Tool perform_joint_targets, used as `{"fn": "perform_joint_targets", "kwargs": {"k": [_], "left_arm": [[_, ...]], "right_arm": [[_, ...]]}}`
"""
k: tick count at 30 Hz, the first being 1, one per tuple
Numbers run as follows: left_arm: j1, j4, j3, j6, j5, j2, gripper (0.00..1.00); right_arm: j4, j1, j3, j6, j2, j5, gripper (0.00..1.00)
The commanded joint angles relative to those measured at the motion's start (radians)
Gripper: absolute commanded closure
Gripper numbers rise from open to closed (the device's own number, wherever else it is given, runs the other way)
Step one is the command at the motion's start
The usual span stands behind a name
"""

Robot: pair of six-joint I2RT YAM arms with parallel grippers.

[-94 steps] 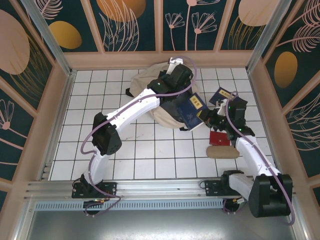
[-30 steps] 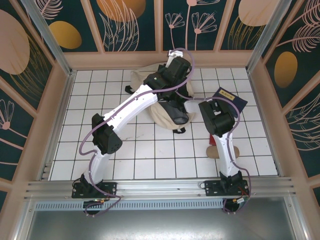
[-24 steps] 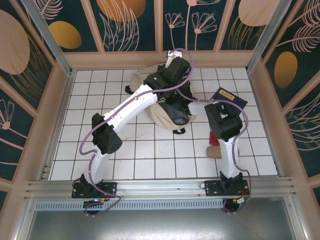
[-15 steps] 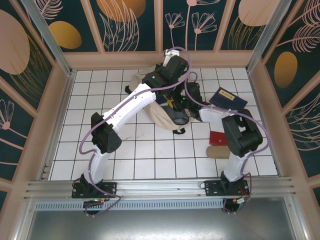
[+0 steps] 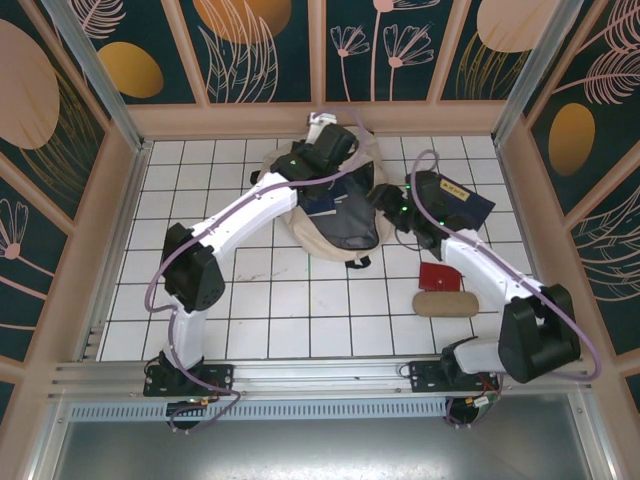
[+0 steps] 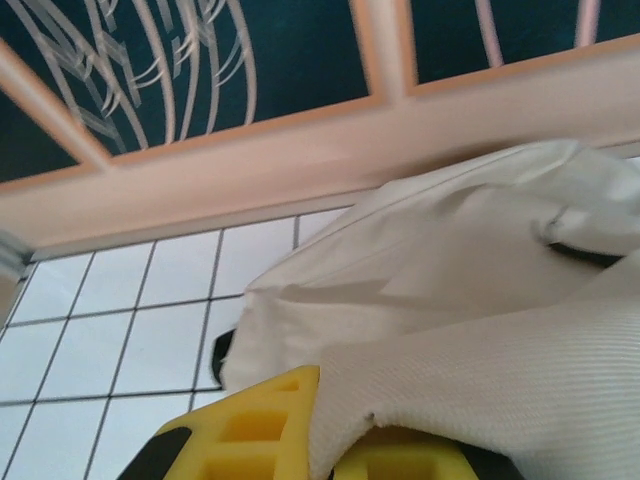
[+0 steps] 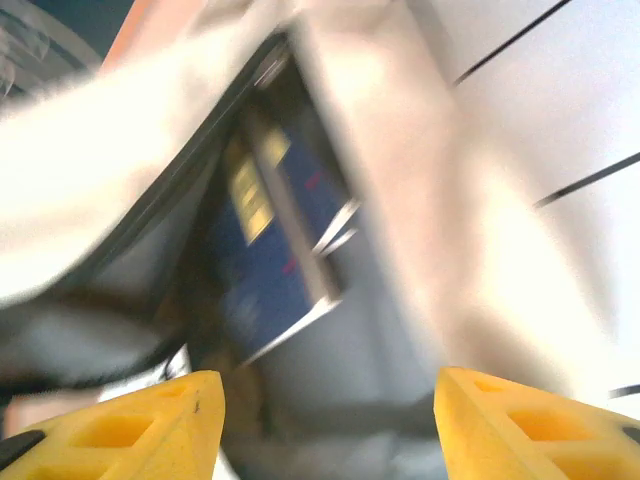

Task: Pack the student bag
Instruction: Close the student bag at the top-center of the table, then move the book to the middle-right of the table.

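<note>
We see the student bag point(image 5: 318, 238), a large cream backpack of soft fabric with dark zippers and a dark lining, lying slumped on the white tiles at the far middle of the table, near the back wall. Its mouth stands open toward the right, the upper flap drawn up so that the dark inside shows (a black strap end pokes out at the near edge). Close up, we find the cream cloth creased into broad folds, and inside the opening a navy book point(image 7: 280, 235) with yellow marking lies against the lining.
</note>
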Motion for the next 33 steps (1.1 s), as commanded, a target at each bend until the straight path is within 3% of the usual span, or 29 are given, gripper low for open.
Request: {"fn": "perform_joint_targets", "kwargs": {"k": [1, 6, 12, 15, 17, 19, 22, 27, 29, 33], "left_arm": [[0.046, 0.090, -0.074, -0.035, -0.077, -0.129, 0.94], [0.065, 0.104, -0.180, -0.047, -0.102, -0.216, 0.94], [0.064, 0.120, -0.301, -0.079, 0.042, -0.306, 0.93], [0.065, 0.145, -0.369, -0.075, 0.217, -0.338, 0.80], [0.065, 0.170, -0.410, -0.074, 0.357, -0.360, 0.59], [0.064, 0.196, -0.460, -0.062, 0.484, -0.390, 0.32], [0.064, 0.213, -0.517, -0.036, 0.570, -0.443, 0.15], [0.064, 0.242, -0.619, -0.019, 0.560, -0.548, 0.03], [0.065, 0.253, -0.635, -0.029, 0.564, -0.565, 0.02], [0.064, 0.274, -0.632, -0.057, 0.579, -0.551, 0.01]], "right_arm": [[-0.105, -0.132, -0.038, -0.079, 0.011, 0.136, 0.42], [-0.088, -0.303, 0.037, -0.075, 0.131, 0.191, 0.42], [-0.145, -0.431, 0.237, -0.091, 0.364, 0.297, 0.42], [-0.227, -0.483, 0.358, -0.143, 0.491, 0.322, 0.40], [-0.255, -0.506, 0.409, -0.169, 0.540, 0.349, 0.35], [-0.250, -0.525, 0.440, -0.213, 0.574, 0.363, 0.29], [-0.290, -0.565, 0.520, -0.255, 0.663, 0.325, 0.27], [-0.341, -0.607, 0.598, -0.310, 0.767, 0.246, 0.28], [-0.356, -0.612, 0.606, -0.326, 0.784, 0.213, 0.33], [-0.380, -0.607, 0.597, -0.337, 0.796, 0.164, 0.53]]}}
